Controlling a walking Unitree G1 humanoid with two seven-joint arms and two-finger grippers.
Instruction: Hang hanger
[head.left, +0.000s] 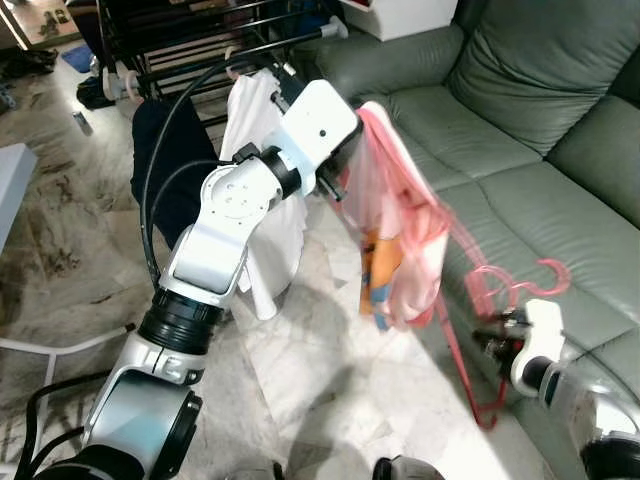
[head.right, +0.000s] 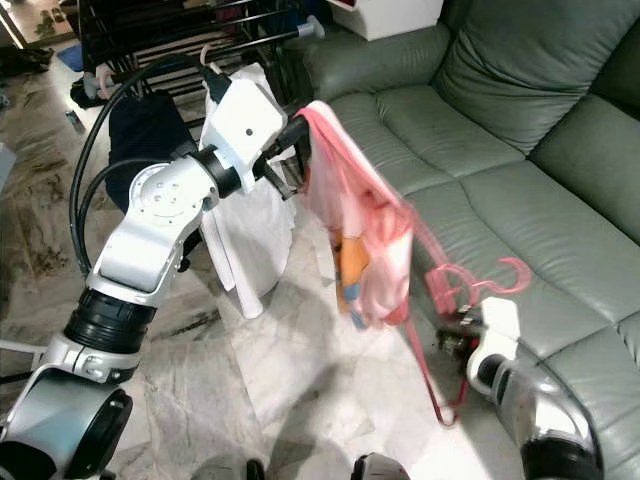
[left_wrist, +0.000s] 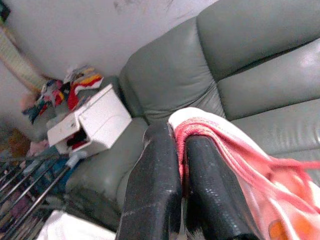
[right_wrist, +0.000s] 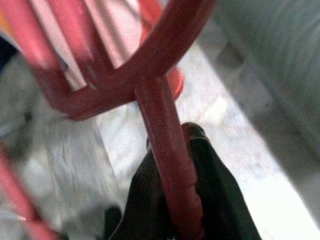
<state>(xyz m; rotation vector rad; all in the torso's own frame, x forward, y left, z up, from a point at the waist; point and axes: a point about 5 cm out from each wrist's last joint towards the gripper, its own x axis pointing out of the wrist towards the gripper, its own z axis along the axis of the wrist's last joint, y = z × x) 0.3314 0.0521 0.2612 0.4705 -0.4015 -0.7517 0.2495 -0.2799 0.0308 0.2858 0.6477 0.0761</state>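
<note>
Pink cloth (head.left: 400, 230) hangs from the left tool (left_wrist: 181, 150), whose two black fingers pinch its top edge, up in the air between the drying rack (head.left: 190, 40) and the green sofa (head.left: 520, 110). The right tool (right_wrist: 172, 200) is clenched on a red hanger (head.left: 480, 300), low beside the sofa.

Pale marble floor (head.left: 330, 400) near; green sofa (head.left: 520, 130) at right; black drying rack (head.left: 190, 40) standing far left, clothes hung.
</note>
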